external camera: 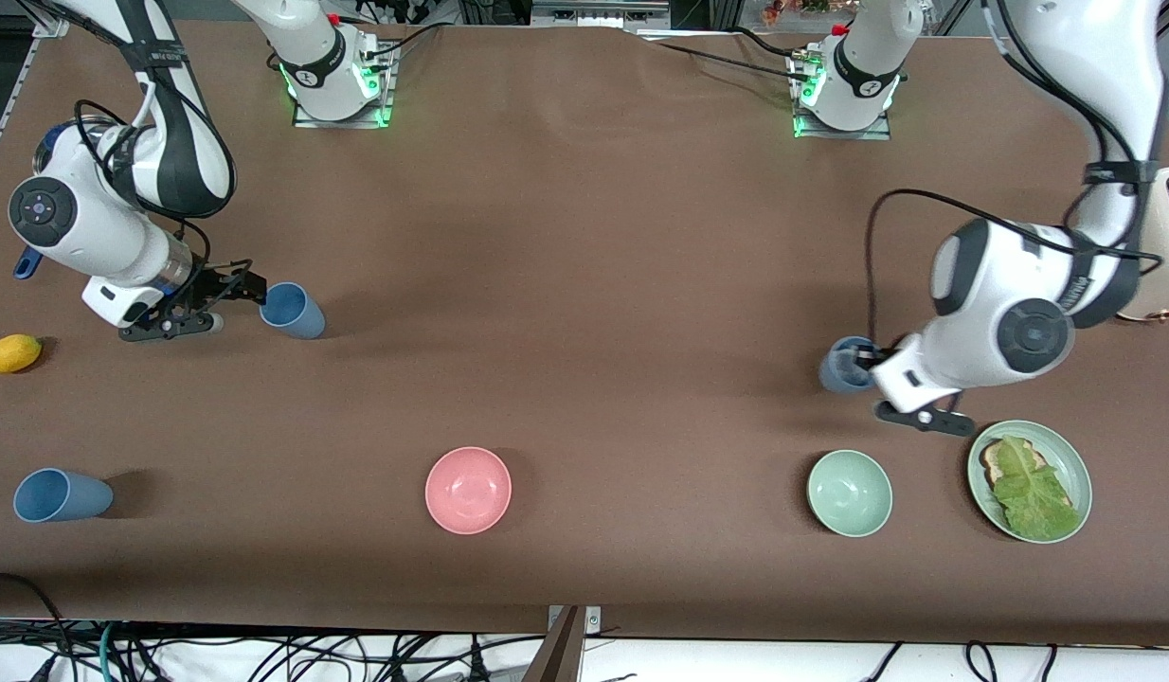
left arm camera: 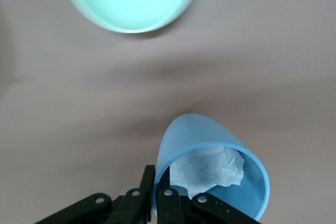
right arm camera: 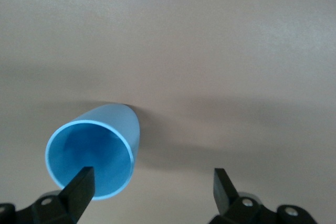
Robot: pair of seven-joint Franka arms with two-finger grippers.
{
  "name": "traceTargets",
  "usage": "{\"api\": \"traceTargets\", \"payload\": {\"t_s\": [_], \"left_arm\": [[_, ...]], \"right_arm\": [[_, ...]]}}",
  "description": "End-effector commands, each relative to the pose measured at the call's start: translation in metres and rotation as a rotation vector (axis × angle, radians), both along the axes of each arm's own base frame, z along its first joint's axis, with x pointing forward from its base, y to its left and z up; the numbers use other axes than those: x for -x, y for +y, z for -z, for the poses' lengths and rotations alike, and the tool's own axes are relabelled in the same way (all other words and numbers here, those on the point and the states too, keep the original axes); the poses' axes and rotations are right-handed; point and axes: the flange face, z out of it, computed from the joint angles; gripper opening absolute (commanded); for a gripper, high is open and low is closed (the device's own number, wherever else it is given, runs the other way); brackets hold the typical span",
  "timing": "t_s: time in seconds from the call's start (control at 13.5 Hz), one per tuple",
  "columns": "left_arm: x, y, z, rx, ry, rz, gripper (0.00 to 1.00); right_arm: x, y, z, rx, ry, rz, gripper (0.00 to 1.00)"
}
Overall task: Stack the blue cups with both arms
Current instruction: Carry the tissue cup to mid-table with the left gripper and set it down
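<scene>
Blue cups remain unstacked: left gripper (left arm camera: 155,203) pinches the paper-filled cup's (left arm camera: 210,174) rim, while right gripper (right arm camera: 152,190) hangs spread beside another cup (right arm camera: 94,153).

Brown table (external camera: 584,284) lies bare and passable between the arms' ends. Obstacles relative to the pink bowl (external camera: 468,490): green bowl (external camera: 850,493) and plate (external camera: 1030,468) beside it toward the left arm's end; lone blue cup (external camera: 62,495) toward the right arm's end.
</scene>
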Motion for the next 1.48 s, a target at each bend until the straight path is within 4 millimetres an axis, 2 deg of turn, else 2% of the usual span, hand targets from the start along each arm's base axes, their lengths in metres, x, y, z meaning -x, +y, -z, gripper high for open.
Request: {"api": "traceTargets", "payload": {"t_s": [0.0, 0.07, 0.15, 0.3, 0.45, 0.52, 0.59, 0.67, 0.82, 0.89, 0.97, 1.11, 1.26, 1.34, 1.41], "left_arm": [[0.020, -0.076, -0.010, 0.009, 0.016, -0.085, 0.00], [0.028, -0.100, -0.004, 0.035, 0.035, -0.105, 0.00], [0.036, -0.125, 0.012, 0.073, 0.071, -0.107, 0.00], [0.048, -0.174, 0.017, 0.153, 0.048, -0.134, 0.00], [0.052, -0.197, 0.036, 0.177, 0.026, -0.124, 0.00], [0.052, -0.204, 0.049, 0.187, 0.016, -0.121, 0.00], [0.060, -0.218, 0.066, 0.186, 0.035, -0.105, 0.00], [0.064, -0.224, 0.071, 0.177, 0.035, -0.088, 0.00], [0.065, -0.229, 0.063, 0.190, 0.023, -0.086, 0.00], [0.061, -0.223, 0.054, 0.195, 0.011, -0.096, 0.83], [0.061, -0.223, 0.045, 0.197, 0.004, -0.095, 1.00], [0.062, -0.227, 0.020, 0.202, -0.033, -0.078, 1.00], [0.062, -0.216, -0.014, 0.190, -0.052, -0.072, 1.00], [0.061, -0.206, -0.039, 0.182, -0.066, -0.075, 1.00], [0.058, -0.188, -0.060, 0.172, -0.073, -0.090, 1.00]], "right_arm": [[-0.003, -0.001, 0.008, 0.007, -0.002, -0.017, 1.00], [-0.002, 0.000, 0.012, 0.007, 0.002, -0.017, 1.00], [-0.001, 0.000, 0.015, 0.007, 0.007, -0.017, 1.00], [0.000, 0.000, 0.019, 0.007, 0.015, -0.016, 1.00], [-0.002, 0.001, 0.024, 0.008, 0.013, -0.015, 1.00], [-0.002, 0.001, 0.025, 0.009, 0.010, -0.015, 1.00], [-0.003, 0.003, 0.028, 0.009, 0.010, -0.016, 1.00], [-0.003, 0.003, 0.030, 0.008, 0.008, -0.011, 1.00], [-0.004, 0.004, 0.034, 0.007, 0.011, -0.009, 1.00], [-0.004, 0.004, 0.034, 0.006, 0.011, -0.008, 0.99], [-0.004, 0.004, 0.036, 0.006, 0.014, -0.009, 0.95], [-0.003, 0.005, 0.040, 0.005, 0.023, -0.009, 0.77], [-0.001, 0.007, 0.041, 0.005, 0.035, -0.001, 0.50], [-0.001, 0.007, 0.041, 0.008, 0.036, 0.027, 0.38], [0.000, 0.009, 0.042, 0.010, 0.040, 0.043, 0.30]]}}
